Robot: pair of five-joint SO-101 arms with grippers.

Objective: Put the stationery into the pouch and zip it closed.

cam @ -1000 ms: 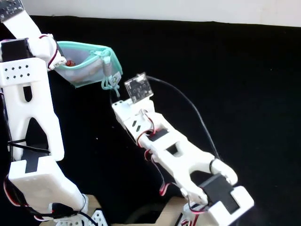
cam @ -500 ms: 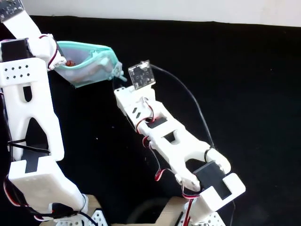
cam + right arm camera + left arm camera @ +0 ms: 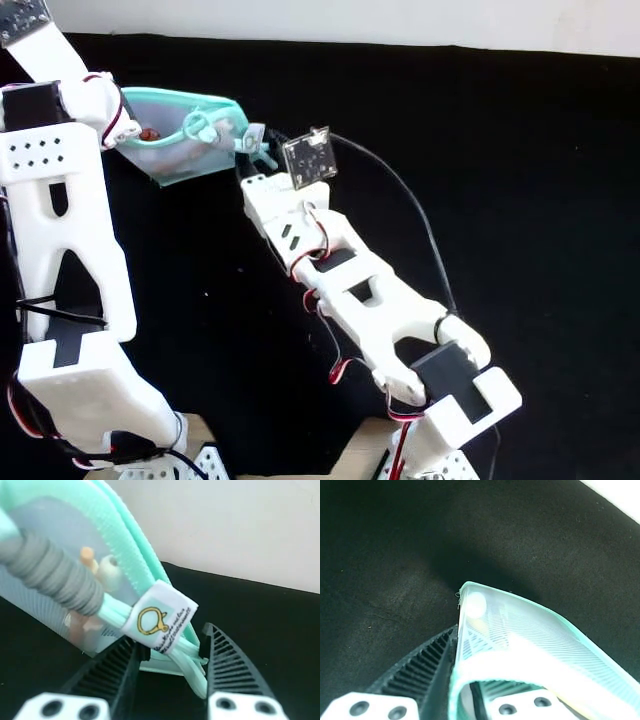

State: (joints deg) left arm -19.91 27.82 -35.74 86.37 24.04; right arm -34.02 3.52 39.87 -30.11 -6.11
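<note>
The left gripper (image 3: 465, 690) is clamped on one end of the mint pouch (image 3: 178, 145), holding it over the far left corner of the black table (image 3: 500, 150). The right gripper (image 3: 170, 639) is at the pouch's other end, its jaws drawn narrow onto the mint cord (image 3: 189, 667) and white label (image 3: 160, 617) there. A grey ribbed part (image 3: 55, 575) of the cord lies against the pouch's clear side.

Stationery (image 3: 89, 559) inside the pouch (image 3: 127, 540) is too blurred through its wall to identify
</note>
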